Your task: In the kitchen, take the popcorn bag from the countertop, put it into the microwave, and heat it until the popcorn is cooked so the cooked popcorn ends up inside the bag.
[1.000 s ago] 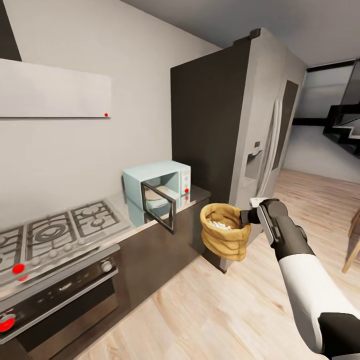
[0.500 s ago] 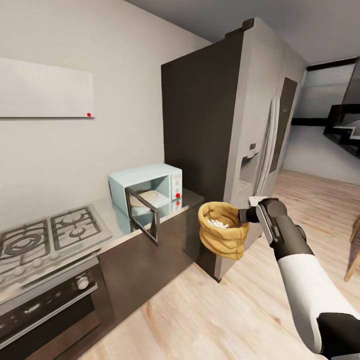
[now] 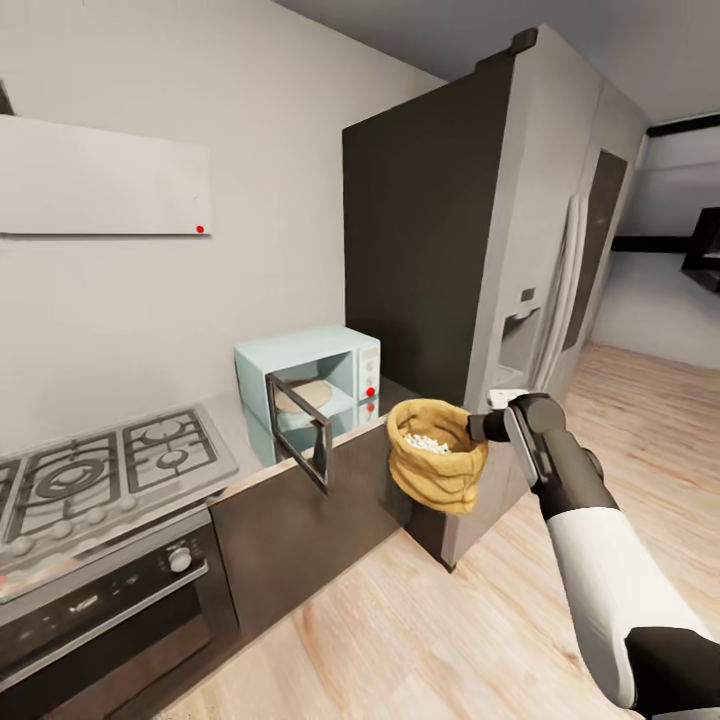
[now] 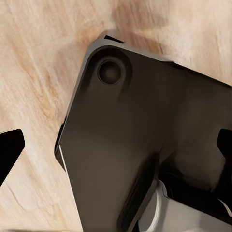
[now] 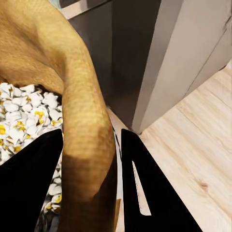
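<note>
Standing at the left, the stove [image 3: 100,465] sits in the grey surface [image 3: 235,430], and right of it the microwave [image 3: 308,385] has its door [image 3: 298,428] swung open. Farther right, the popcorn bag [image 3: 435,466] hangs over the wooden floor [image 3: 420,620] near the fridge [image 3: 500,280], white popcorn [image 5: 21,116] inside, its rim clamped in the right pincer [image 3: 484,427]. Whether the left pincer [image 4: 116,150] is spread or closed, I cannot tell.
</note>
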### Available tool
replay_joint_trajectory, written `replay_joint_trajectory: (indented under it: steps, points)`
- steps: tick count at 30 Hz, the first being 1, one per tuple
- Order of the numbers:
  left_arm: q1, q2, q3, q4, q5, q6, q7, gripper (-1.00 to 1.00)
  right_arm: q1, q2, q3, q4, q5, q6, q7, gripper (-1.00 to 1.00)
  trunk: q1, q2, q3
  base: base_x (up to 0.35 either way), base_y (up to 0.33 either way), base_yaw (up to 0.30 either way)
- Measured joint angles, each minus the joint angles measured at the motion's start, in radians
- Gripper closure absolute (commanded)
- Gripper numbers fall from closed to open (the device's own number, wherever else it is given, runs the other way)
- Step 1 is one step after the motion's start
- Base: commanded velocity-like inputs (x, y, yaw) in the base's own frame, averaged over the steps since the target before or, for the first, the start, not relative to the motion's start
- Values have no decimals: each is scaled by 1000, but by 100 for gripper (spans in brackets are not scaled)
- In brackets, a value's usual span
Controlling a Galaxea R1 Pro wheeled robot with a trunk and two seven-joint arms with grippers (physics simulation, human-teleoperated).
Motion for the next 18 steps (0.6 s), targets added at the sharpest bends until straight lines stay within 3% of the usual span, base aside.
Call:
replay_joint_trajectory:
  steps: [18]
  points:
    - [0,0,0,0,0,0,0,-100,0,-6,-4,6,4,0,-1,100,0,0,-11,0,0,261]
